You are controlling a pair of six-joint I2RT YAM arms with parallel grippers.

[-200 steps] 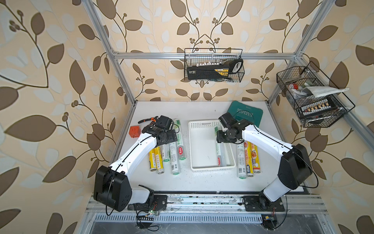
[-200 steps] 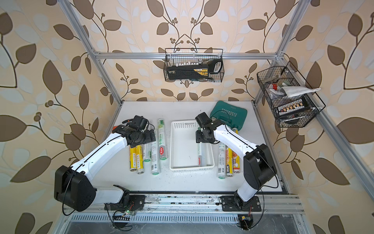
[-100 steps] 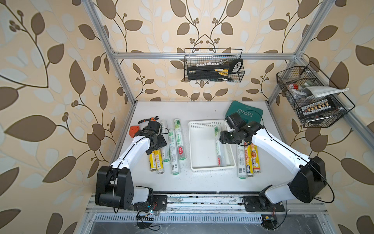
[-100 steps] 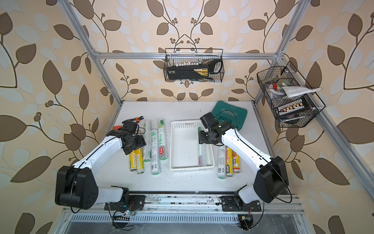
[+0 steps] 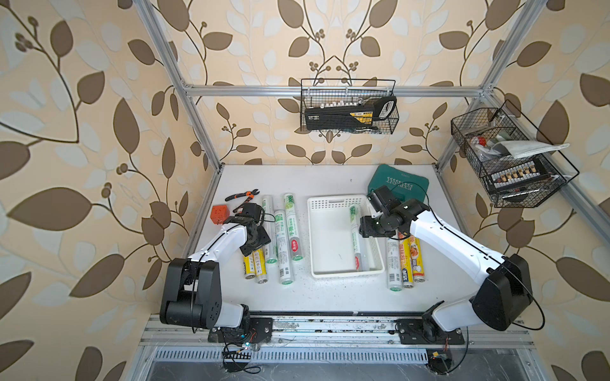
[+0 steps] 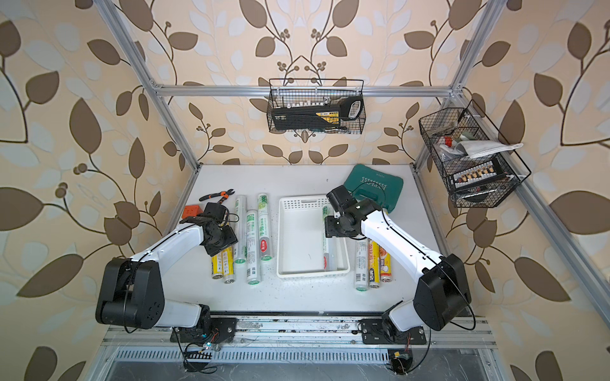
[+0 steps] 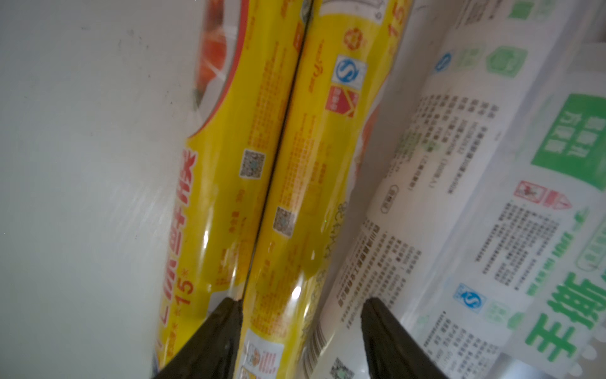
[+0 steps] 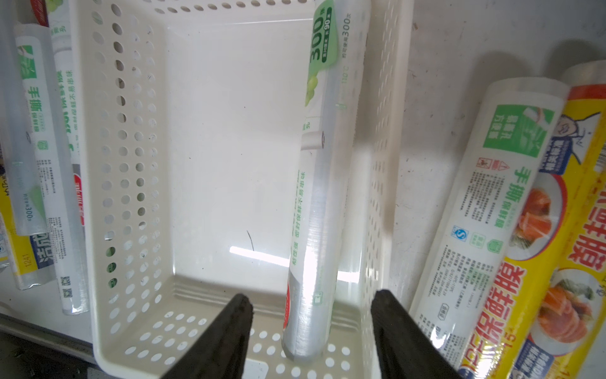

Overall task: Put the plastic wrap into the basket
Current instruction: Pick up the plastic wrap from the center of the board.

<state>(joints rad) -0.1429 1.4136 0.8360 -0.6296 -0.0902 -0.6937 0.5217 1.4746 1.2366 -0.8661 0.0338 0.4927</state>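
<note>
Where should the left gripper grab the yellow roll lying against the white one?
Across its round body, from above. The yellow roll lies flat between close neighbours, so fingers likely fit only the seam with the other yellow roll and the groove by the white roll.

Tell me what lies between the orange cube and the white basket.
The left gripper and a row of plastic wrap rolls, shown in both top views.

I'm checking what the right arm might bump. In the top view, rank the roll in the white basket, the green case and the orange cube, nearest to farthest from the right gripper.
From the right gripper, in a top view:
1. Roll in the white basket: right beside it.
2. Green case: just behind, toward the back.
3. Orange cube: far over on the left.
</note>
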